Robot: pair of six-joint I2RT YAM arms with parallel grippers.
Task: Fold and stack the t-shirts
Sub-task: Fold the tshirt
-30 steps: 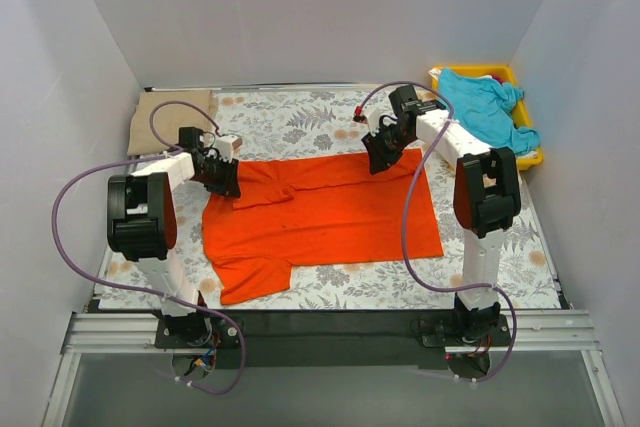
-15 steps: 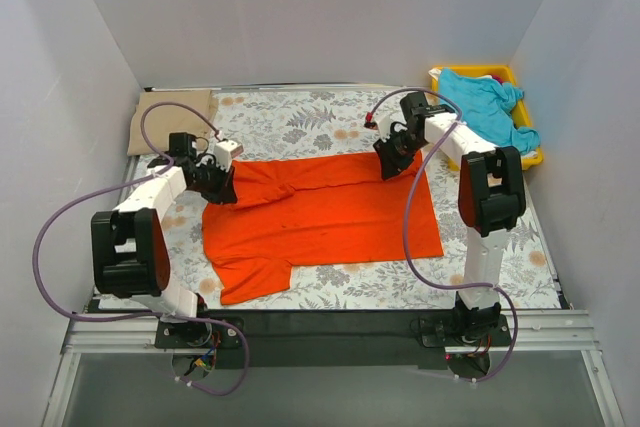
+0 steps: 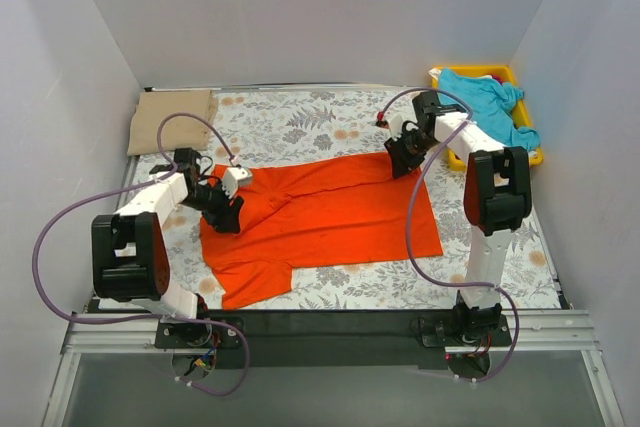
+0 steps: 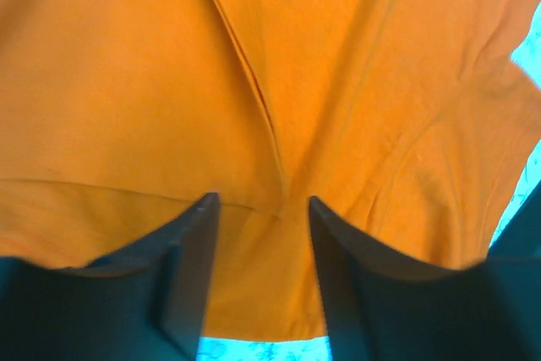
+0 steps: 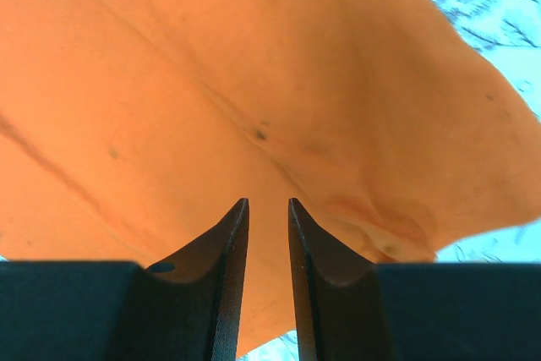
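Note:
The orange-red t-shirt (image 3: 330,222) lies spread on the flower-print cloth in the middle of the table. My left gripper (image 3: 229,210) is at its left side near the sleeve. In the left wrist view my left gripper (image 4: 259,202) has its jaws narrowly apart with orange cloth (image 4: 279,82) between them, and creases run in to the tips. My right gripper (image 3: 398,159) is at the shirt's far right corner. In the right wrist view my right gripper (image 5: 268,202) is nearly closed on orange cloth (image 5: 254,82). The turquoise t-shirt (image 3: 487,105) lies in the tray. The tan t-shirt (image 3: 172,118) lies at the back left.
The yellow tray (image 3: 530,158) stands at the back right against the wall. White walls close in the table on three sides. The grey fern-print cloth (image 3: 290,117) covers the table. Purple cables loop off both arms.
My left gripper has moved nearer over the shirt's left side, pulling a crease into the cloth. My right gripper has moved a little right along the shirt's far edge.

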